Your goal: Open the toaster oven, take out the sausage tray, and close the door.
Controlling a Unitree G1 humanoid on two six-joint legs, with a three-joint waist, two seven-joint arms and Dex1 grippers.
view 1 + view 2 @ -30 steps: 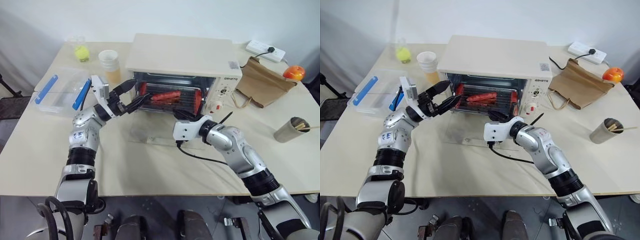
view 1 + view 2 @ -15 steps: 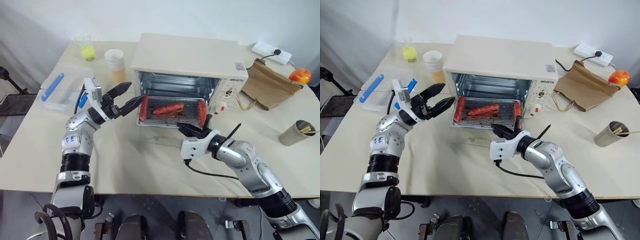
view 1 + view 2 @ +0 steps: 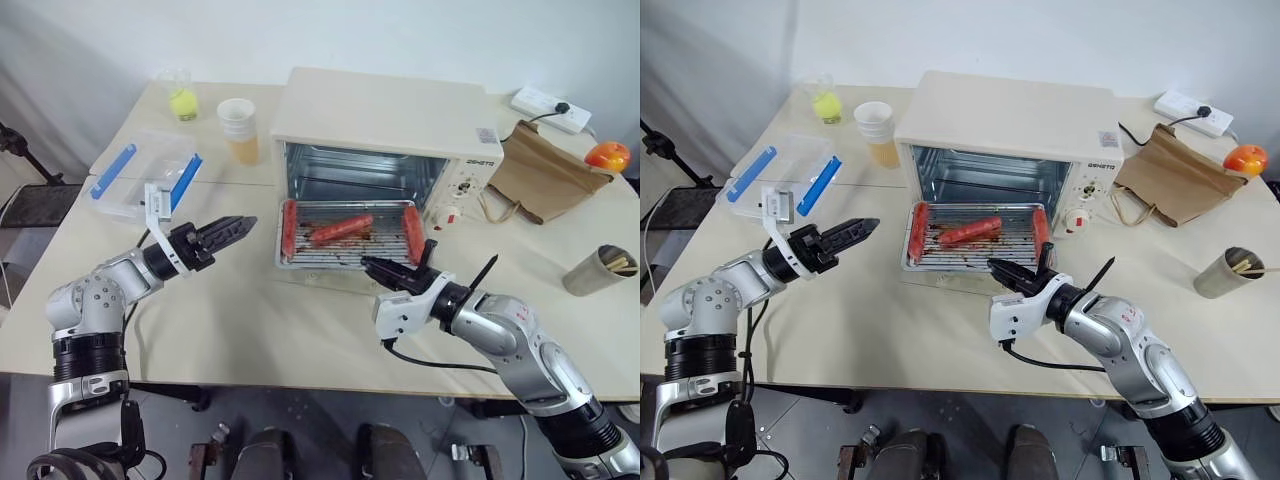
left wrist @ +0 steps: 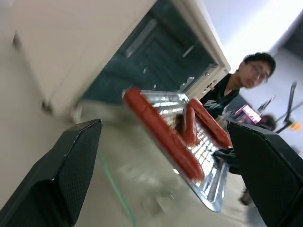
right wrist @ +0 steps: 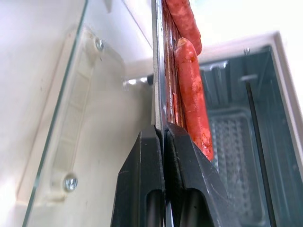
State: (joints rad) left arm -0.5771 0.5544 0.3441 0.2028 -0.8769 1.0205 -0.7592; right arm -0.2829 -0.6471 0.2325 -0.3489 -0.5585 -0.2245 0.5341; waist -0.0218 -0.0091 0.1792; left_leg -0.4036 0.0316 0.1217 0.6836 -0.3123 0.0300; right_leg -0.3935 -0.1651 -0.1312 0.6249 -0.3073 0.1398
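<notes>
The right tool [image 3: 1012, 272] pinches the sausage tray [image 3: 970, 238] by its near rim, drawing it out over the lowered door [image 3: 330, 275]; next, set it on the tabletop [image 3: 890, 320], while the left tool [image 3: 845, 235] hangs wide open.

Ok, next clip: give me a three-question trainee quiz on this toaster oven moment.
1. True or false: the toaster oven door is shut.
2. Which end effector grips the sausage tray? A) left B) right C) neither
3. Fill in: the tray carries ___ sausages.

Key:
1. False; the door lies folded down and open.
2. B; the right end effector is shut on the tray's front rim, while the left end effector hangs open beside it.
3. Three.
</notes>
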